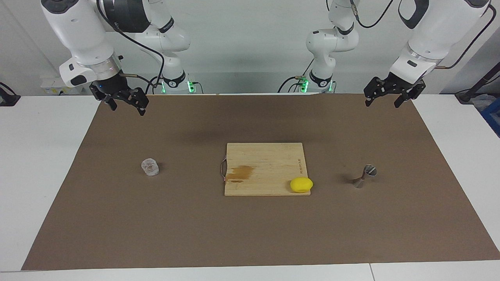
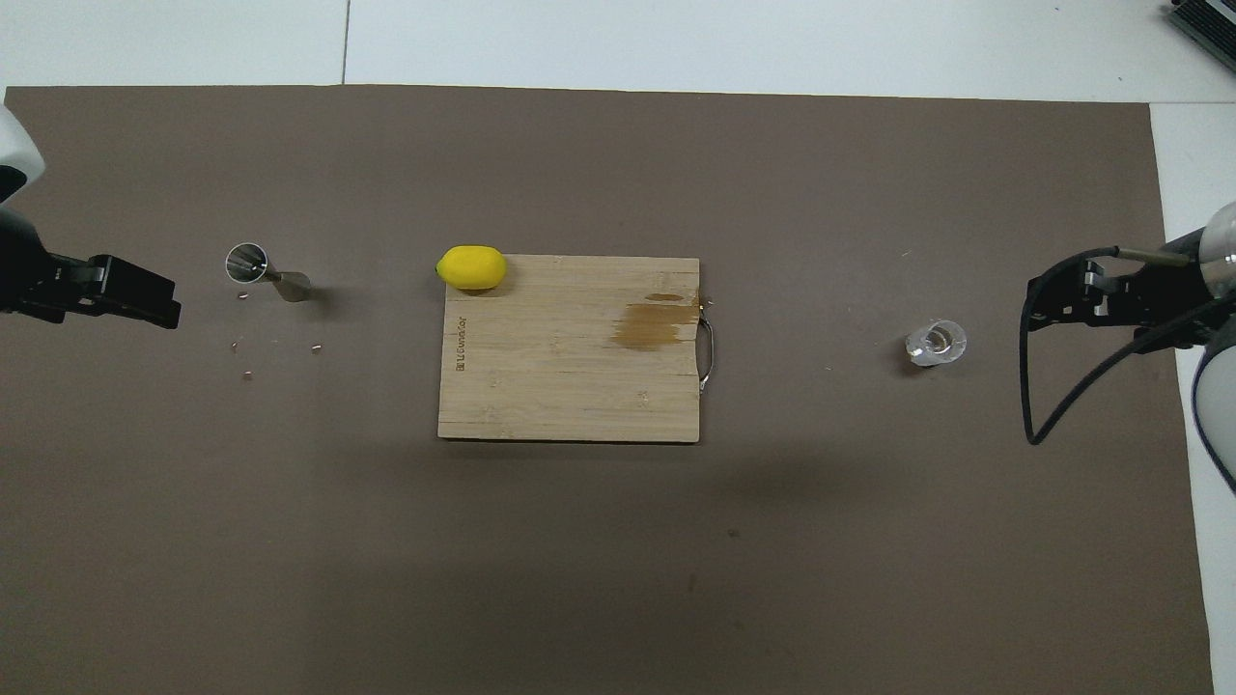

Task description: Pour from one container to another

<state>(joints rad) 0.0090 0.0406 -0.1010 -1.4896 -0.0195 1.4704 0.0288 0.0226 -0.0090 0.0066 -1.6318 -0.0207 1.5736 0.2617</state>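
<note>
Cutting board point(image 2: 570, 386) bears small illegible print — both grippers' fingers spread, empty.

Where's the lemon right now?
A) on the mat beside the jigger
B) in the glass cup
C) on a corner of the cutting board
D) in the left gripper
C: the lemon sits on a corner of the cutting board, toward the left arm's end, apart from everything else.

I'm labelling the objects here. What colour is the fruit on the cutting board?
The lemon is bright yellow, clearest in the overhead view.
</note>
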